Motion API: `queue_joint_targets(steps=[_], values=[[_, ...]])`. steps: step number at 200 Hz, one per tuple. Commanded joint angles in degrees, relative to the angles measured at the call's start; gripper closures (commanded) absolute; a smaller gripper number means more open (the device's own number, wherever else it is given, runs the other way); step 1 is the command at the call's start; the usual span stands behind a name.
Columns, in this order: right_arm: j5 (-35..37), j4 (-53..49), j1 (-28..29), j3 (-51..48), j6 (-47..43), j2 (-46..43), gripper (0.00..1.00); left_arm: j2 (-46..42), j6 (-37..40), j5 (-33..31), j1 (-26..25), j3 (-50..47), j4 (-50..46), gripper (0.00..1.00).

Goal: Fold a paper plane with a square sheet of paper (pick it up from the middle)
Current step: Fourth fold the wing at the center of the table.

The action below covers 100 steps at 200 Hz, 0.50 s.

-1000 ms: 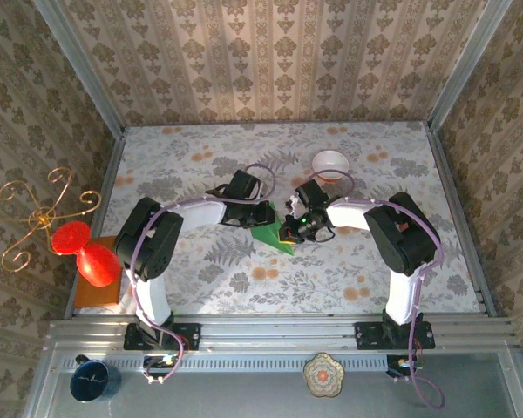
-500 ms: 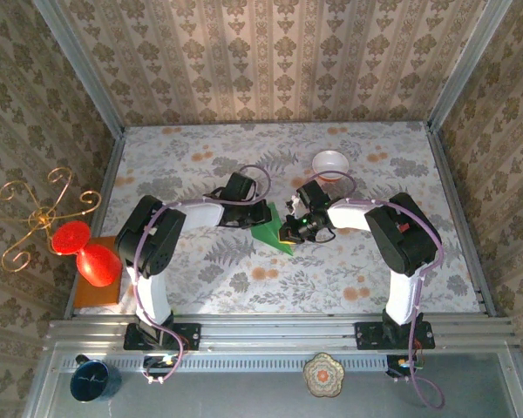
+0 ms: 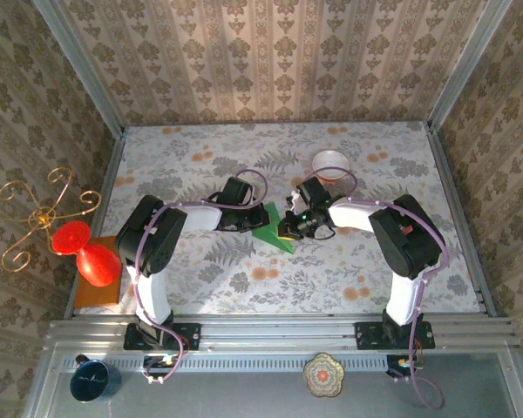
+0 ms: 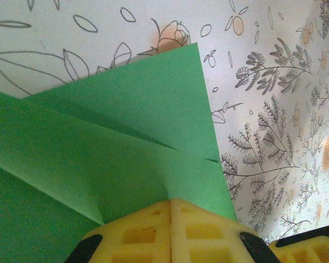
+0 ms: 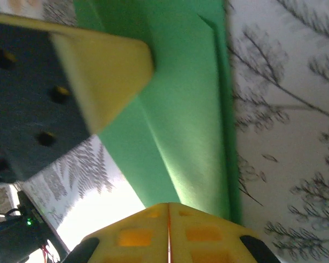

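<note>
The square sheet of paper [image 3: 270,230] is bright green and folded in layers into a pointed wedge at the middle of the flowered table. My left gripper [image 3: 252,218] is shut on its left side. My right gripper [image 3: 288,229] moves over its right side without gripping it. In the left wrist view the folded paper [image 4: 115,142] spreads out from my closed yellow fingertips [image 4: 170,204], with creases running to the pinch. In the right wrist view a long folded flap of the paper [image 5: 181,109] lies beyond my closed fingertips [image 5: 168,207], and the left gripper's yellow finger [image 5: 101,71] touches the paper's far end.
A white bowl stands just behind the right gripper. At the left edge a red vase [image 3: 89,254] sits on an orange board [image 3: 92,294] beside a gold wire stand [image 3: 35,218]. Patterned walls enclose the table.
The right gripper has shifted slightly toward the back of the table over the paper, and its tip now stands higher. The left gripper's jaws have closed a little more.
</note>
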Motion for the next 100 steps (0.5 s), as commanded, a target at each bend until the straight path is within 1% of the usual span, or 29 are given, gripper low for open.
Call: queue_joint_targets(steps=[1,29,100], values=[[0.5,-1.3,0.7,3.5,-0.6,1.3,0.89,2.3,0.1,-2.0,0.8,-0.8,-3.8,0.91],[1.0,-1.9,1.2,4.2,-0.9,3.8,0.90,2.8,0.3,-2.0,0.8,-0.2,-5.5,0.91],[4.5,-8.0,1.2,1.5,-4.1,4.9,0.90,3.7,-0.2,-3.8,0.7,1.8,-11.8,0.92]])
